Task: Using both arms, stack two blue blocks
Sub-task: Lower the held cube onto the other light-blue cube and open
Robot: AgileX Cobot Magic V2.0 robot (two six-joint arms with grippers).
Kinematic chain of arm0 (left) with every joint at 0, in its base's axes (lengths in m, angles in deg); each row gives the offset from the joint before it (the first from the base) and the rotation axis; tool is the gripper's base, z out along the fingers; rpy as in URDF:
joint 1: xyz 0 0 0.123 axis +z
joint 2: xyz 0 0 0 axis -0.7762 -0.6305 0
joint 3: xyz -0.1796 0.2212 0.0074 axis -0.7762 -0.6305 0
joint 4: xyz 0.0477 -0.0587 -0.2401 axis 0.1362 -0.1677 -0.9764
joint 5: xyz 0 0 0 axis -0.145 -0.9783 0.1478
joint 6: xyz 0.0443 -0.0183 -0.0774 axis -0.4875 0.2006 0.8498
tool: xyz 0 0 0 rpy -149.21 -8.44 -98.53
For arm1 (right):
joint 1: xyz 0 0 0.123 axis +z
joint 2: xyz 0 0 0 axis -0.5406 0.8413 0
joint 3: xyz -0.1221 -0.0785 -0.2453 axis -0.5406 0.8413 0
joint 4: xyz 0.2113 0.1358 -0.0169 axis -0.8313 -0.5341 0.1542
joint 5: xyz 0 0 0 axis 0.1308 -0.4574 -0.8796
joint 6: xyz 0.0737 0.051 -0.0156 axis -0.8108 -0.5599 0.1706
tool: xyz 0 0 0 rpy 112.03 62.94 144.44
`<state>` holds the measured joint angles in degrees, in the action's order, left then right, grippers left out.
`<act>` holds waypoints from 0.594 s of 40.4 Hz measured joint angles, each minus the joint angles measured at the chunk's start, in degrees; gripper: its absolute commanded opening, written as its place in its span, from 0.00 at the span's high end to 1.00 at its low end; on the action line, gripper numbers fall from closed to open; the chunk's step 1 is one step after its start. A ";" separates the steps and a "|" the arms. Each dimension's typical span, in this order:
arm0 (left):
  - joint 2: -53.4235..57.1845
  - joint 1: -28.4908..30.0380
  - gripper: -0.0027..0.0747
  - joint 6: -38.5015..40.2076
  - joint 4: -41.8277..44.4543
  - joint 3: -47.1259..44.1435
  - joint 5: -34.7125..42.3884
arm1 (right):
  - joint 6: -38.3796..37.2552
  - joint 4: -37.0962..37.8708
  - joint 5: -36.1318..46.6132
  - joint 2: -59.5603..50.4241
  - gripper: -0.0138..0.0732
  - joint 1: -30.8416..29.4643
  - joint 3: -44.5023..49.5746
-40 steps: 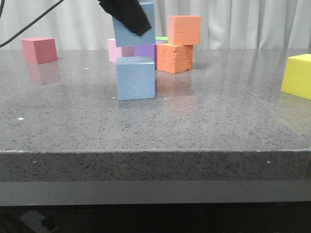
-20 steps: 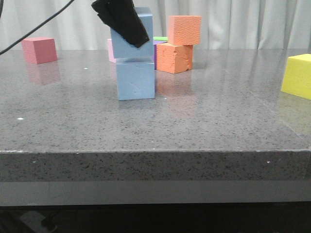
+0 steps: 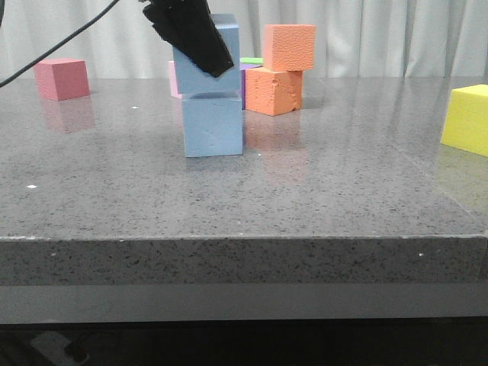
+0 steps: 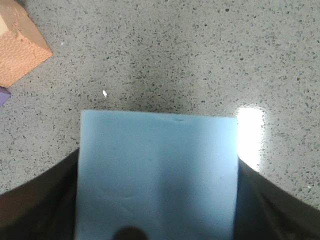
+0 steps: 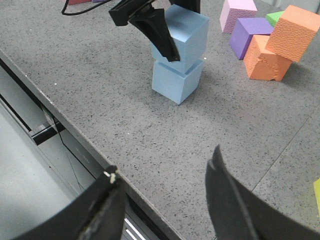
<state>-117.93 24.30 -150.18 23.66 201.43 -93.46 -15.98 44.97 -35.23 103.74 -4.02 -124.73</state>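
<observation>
Two pale blue blocks stand as a stack left of the table's middle. The lower blue block point(image 3: 213, 126) rests on the grey table point(image 3: 320, 191). The upper blue block point(image 3: 225, 46) sits on it, shifted slightly left. My left gripper point(image 3: 202, 53) is letting go of the upper block, black fingers on two opposite sides. In the left wrist view the block point(image 4: 157, 175) fills the space between the fingers point(image 4: 40, 200). The stack also shows in the right wrist view point(image 5: 179, 80). My right gripper point(image 5: 164, 160) is open and empty, above the table's front edge, well away from the stack.
Two stacked orange cubes point(image 3: 282, 69) stand behind and right of the stack, with purple point(image 5: 250, 35), pink point(image 5: 237, 12) and green cubes beside them. A red cube point(image 3: 61, 78) sits far left. A yellow cube point(image 3: 467, 118) sits at the right edge.
My left gripper has lowered the upper blue block from a little above the lower block down onto its top. The lower block has not moved.
</observation>
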 measured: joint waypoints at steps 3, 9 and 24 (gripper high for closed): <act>0.00 0.00 0.21 0.00 0.00 0.00 0.00 | 0.00 0.00 0.00 0.00 0.40 0.00 0.00; 0.00 0.00 0.19 0.00 0.00 0.00 0.00 | 0.00 0.00 0.00 0.00 0.40 0.00 0.00; 0.71 0.00 0.19 2.98 1.95 -0.09 3.07 | 0.00 0.00 0.00 0.00 0.40 0.00 0.00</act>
<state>-117.23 24.30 -147.20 25.60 201.34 -90.39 -15.98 44.97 -35.23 103.74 -4.02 -124.73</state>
